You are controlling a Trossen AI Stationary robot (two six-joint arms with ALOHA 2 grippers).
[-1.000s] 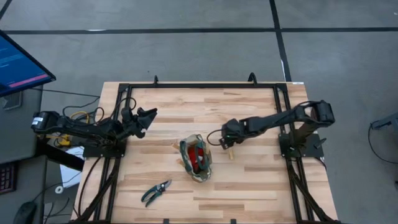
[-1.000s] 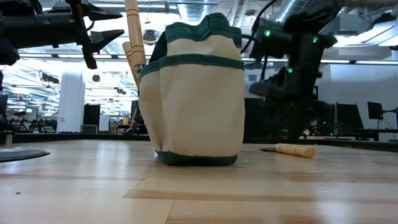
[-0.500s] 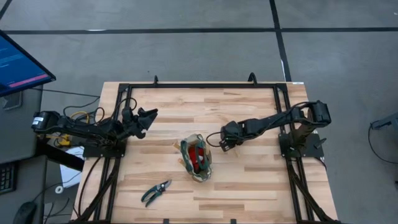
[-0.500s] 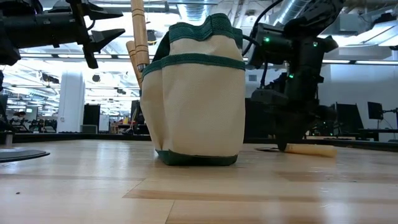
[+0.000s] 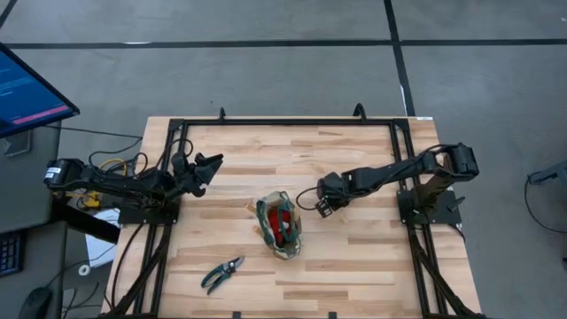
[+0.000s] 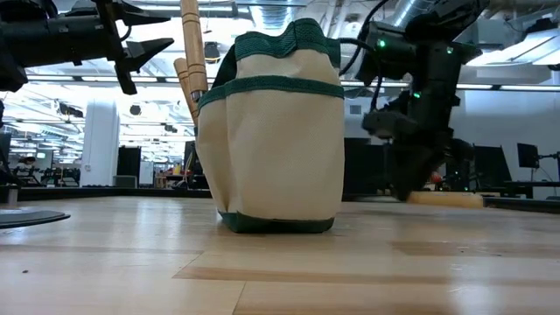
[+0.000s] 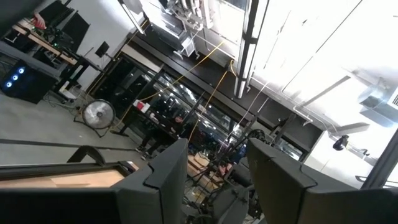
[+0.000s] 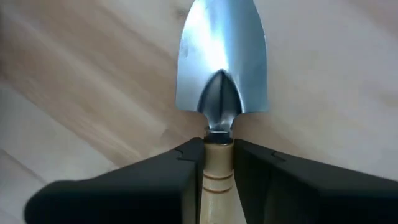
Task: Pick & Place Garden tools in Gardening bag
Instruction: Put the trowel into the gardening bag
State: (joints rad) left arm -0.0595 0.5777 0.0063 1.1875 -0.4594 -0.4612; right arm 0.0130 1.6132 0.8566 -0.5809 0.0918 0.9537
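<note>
The gardening bag (image 5: 280,225) stands upright at mid-table, tan with green edging (image 6: 271,131). Something red shows inside it, and two wooden handles (image 6: 188,52) stick up from its side. A silver-bladed trowel (image 8: 221,62) with a light wooden handle lies right of the bag. My right gripper (image 5: 323,200) is low over it and shut on the handle. Dark pruning shears (image 5: 222,274) lie flat near the front edge. My left gripper (image 5: 209,167) stays raised at the left, open and holding nothing. My right gripper (image 8: 217,149) pinches the trowel's wooden handle (image 8: 217,167) between its two fingers (image 8: 186,167), just behind the metal neck at the blade end. The fingers come from above, one on each long side. The handle's free end (image 6: 448,199) sits low by the table; whether lifted clear, I cannot tell.
A black frame (image 5: 283,121) runs along the table's far edge and down both sides by the arm bases. Bare wood lies between the bag and the right gripper. A monitor (image 5: 27,89) stands beyond the table's left side.
My right gripper has come down onto the trowel to the right of the bag and has shut on its handle. The handle, which showed beside the gripper in the high view, is now hidden beneath it. The bag and shears have kept their places.
</note>
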